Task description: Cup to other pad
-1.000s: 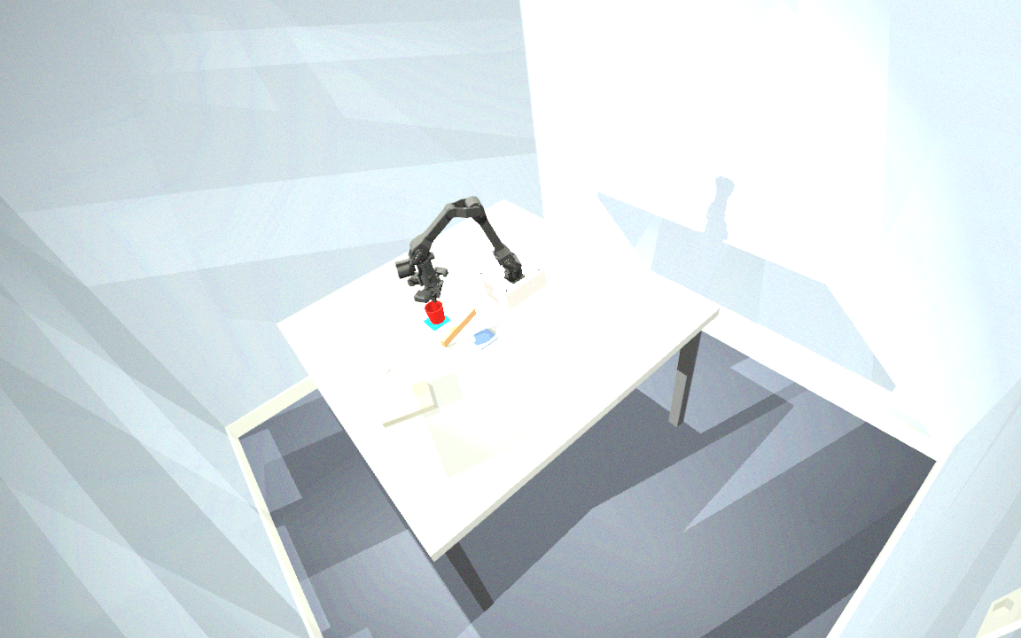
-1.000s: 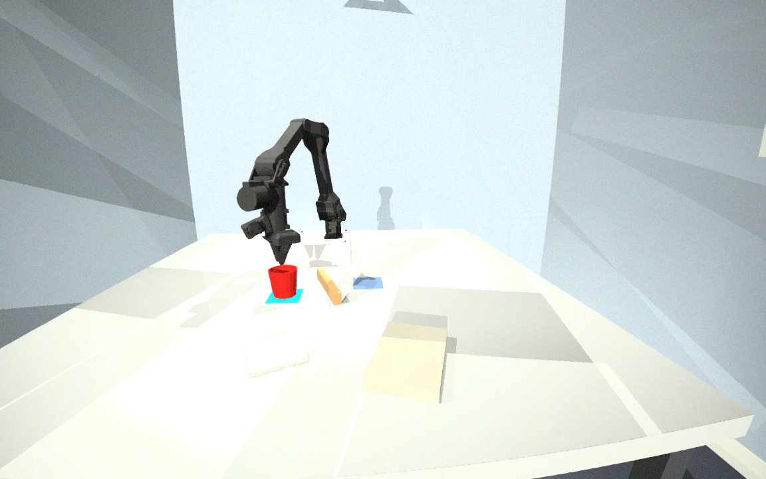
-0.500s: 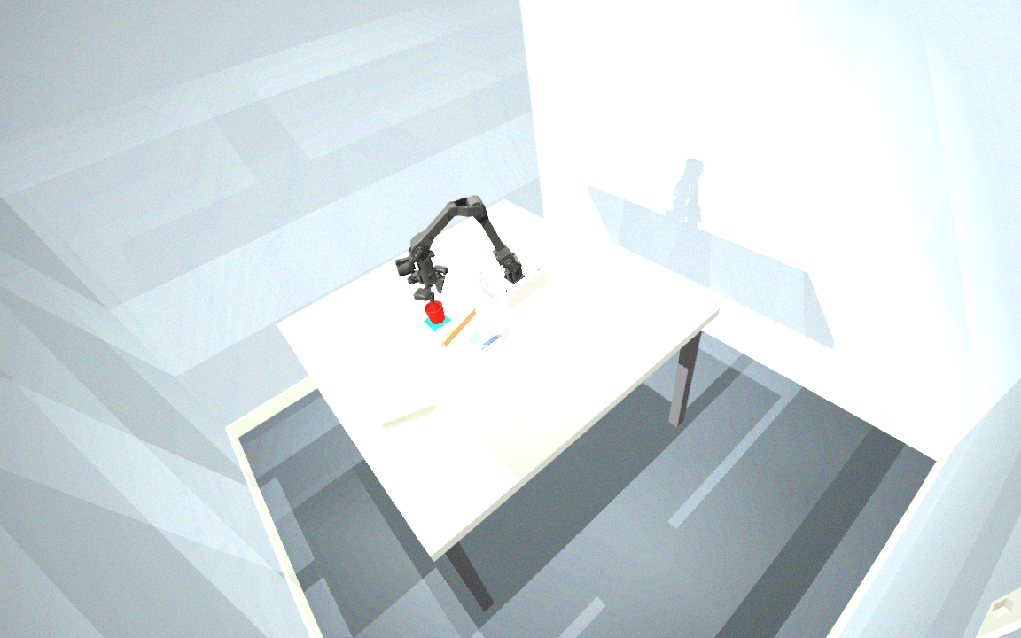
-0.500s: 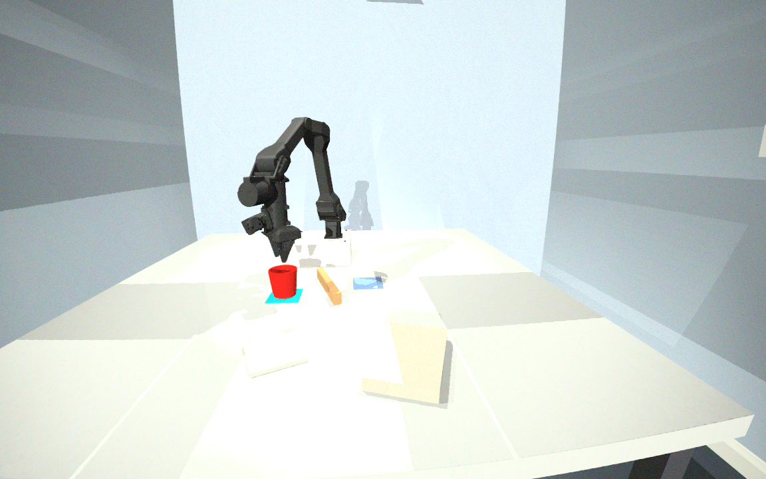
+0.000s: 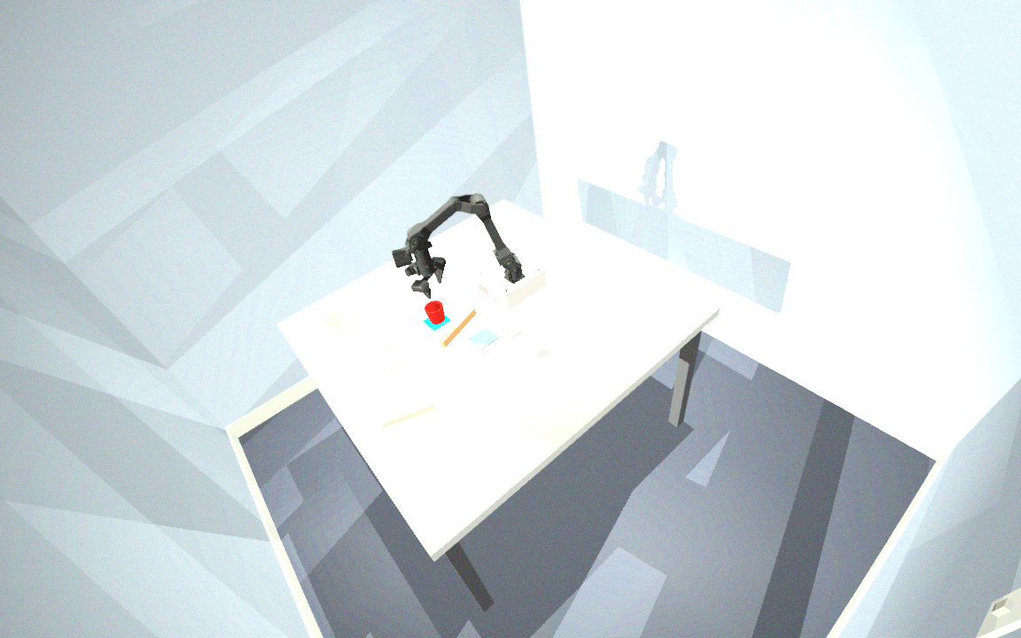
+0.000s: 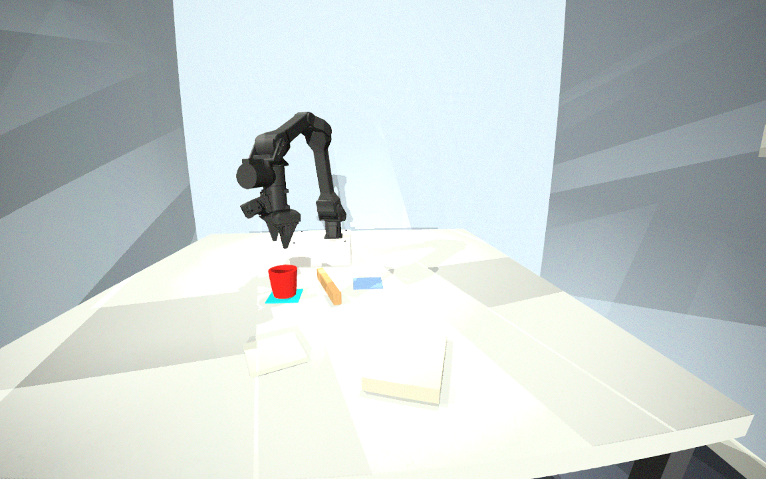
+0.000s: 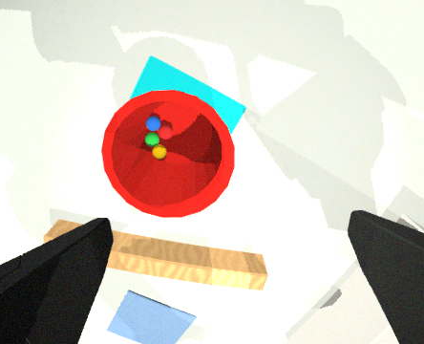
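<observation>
Cup (image 7: 168, 153) stands free below wide-open, empty jaws.

Cup (image 6: 282, 281) upright on one pad (image 6: 284, 296), marbles (image 7: 155, 137) inside it, wooden bar (image 6: 329, 285) lying between that pad and the other pad (image 6: 368, 283), gripper (image 6: 284, 238) above and behind the cup, apart from it, all on the table (image 6: 552, 357).

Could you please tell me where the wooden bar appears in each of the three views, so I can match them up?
Top: the wooden bar lies left of centre, a diagonal strip just right of the red cup.
Exterior: the bar is near the centre, between the cup and the pale blue pad.
Wrist: it runs across the lower middle, below the cup.
Shared landmark: the red cup.
</observation>
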Motion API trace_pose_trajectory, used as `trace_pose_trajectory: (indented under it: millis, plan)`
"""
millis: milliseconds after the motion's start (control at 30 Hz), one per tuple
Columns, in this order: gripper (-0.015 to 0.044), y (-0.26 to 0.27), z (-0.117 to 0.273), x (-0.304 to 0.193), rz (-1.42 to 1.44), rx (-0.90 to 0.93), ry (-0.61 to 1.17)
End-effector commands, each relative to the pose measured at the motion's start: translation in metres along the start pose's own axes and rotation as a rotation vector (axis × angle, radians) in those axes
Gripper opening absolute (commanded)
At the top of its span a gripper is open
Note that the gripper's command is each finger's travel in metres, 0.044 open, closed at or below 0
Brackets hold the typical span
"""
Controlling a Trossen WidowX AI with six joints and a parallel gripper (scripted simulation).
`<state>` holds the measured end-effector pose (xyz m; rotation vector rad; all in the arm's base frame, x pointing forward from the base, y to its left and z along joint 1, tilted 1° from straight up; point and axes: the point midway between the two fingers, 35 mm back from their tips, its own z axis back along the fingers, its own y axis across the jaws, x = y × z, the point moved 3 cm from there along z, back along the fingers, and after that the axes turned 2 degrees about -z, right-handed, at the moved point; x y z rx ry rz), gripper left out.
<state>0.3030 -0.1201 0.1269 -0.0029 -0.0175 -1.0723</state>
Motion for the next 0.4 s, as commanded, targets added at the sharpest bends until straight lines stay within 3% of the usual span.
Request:
trace_pose_trajectory:
  millis: [0,367]
  plan:
    - [0.0440,-0.0005,0.0194,-0.0009,-0.004,0.008,-0.016]
    - [0.0440,-0.0002,0.0181,-0.0013,0.001,0.009,-0.010]
